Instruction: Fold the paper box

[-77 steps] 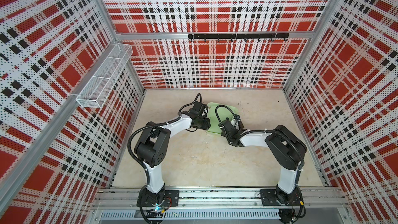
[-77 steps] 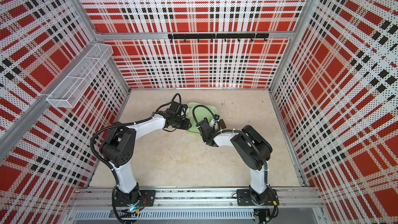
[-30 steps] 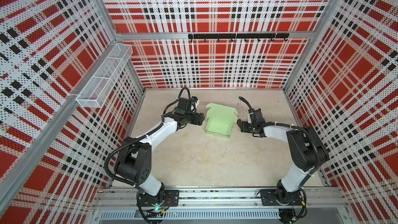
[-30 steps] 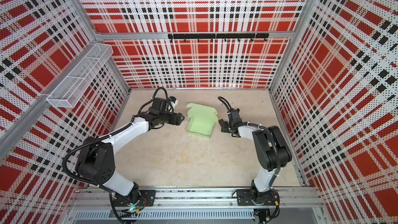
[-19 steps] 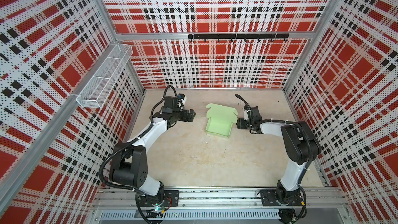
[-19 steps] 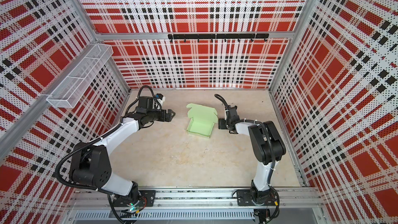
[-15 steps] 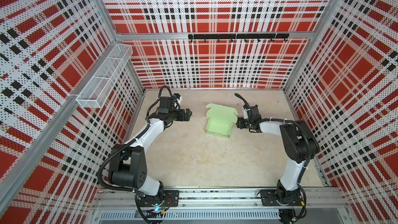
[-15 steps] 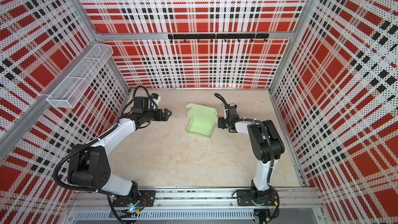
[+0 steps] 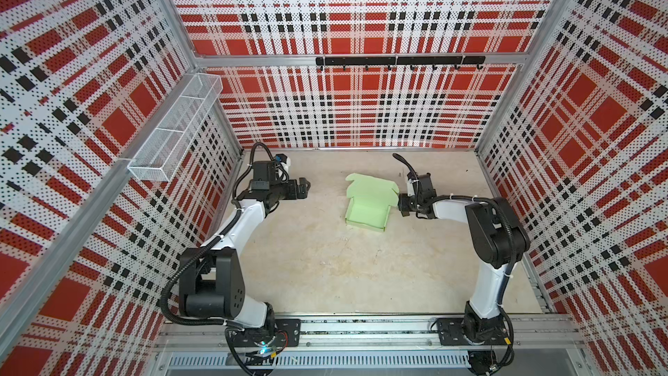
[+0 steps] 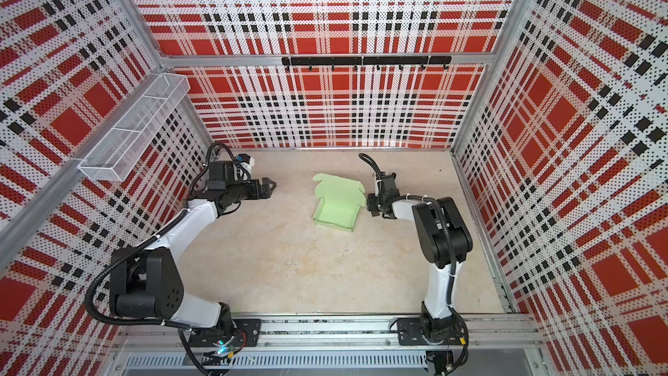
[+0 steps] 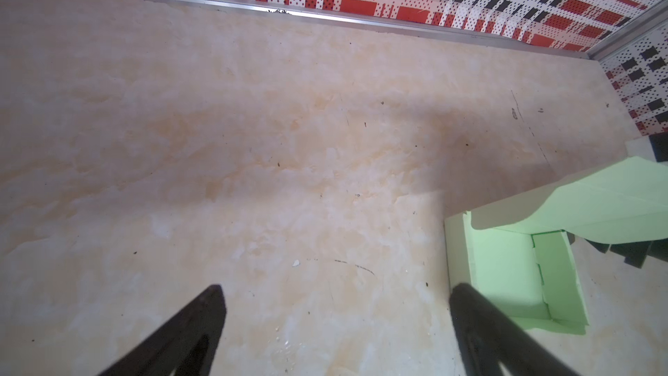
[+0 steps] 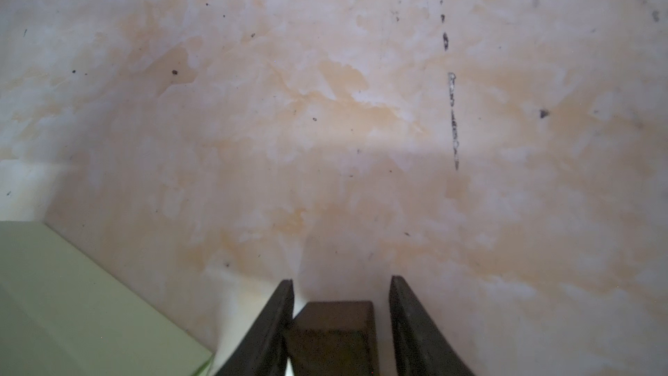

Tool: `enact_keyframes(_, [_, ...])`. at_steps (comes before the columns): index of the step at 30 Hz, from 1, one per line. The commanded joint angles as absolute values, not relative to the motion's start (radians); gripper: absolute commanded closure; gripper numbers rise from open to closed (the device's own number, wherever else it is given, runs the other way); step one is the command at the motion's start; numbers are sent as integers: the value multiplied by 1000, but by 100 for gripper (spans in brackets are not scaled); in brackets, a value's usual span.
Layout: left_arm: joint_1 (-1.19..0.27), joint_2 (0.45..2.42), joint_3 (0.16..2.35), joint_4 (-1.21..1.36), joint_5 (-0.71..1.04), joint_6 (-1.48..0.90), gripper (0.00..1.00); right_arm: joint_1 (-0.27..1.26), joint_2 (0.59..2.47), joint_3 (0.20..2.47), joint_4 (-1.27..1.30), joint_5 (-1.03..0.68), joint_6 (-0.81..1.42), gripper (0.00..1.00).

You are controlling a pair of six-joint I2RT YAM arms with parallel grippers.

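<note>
The paper box (image 9: pixel 367 207) (image 10: pixel 338 207) is pale mint green and lies mid-table in both top views: an open tray whose lid flap leans back toward the rear wall. It also shows in the left wrist view (image 11: pixel 506 273) and the right wrist view (image 12: pixel 72 302). My left gripper (image 9: pixel 306 188) (image 10: pixel 271 186) (image 11: pixel 336 287) hangs wide open and empty, well left of the box. My right gripper (image 9: pixel 402 206) (image 10: pixel 370 206) (image 12: pixel 341 280) sits low beside the box's right wall. Its jaws stand half closed around a small dark brown block (image 12: pixel 334 320), one finger touching it and a narrow gap at the other.
A white wire basket (image 9: pixel 177 132) hangs on the left wall and a black hook rail (image 9: pixel 397 61) on the back wall. Plaid panels close in three sides. An aluminium rail (image 9: pixel 361 330) carrying both arm bases runs along the front edge.
My left arm drew back leftward from the box and its jaws spread fully. My right gripper slid up beside the box's right wall and its jaws opened a little around the brown block.
</note>
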State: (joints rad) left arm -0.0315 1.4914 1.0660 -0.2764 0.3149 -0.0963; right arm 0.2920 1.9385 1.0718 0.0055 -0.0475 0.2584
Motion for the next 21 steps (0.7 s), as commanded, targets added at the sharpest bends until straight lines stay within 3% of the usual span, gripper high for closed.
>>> enact_keyframes(1, [-26, 1462, 1060, -255, 330, -100, 1, 288, 1938, 1069, -16, 0, 274, 59])
enact_keyframes(21, [-7, 1428, 1039, -233, 341, -118, 1, 297, 1688, 825, 28, 6, 368, 69])
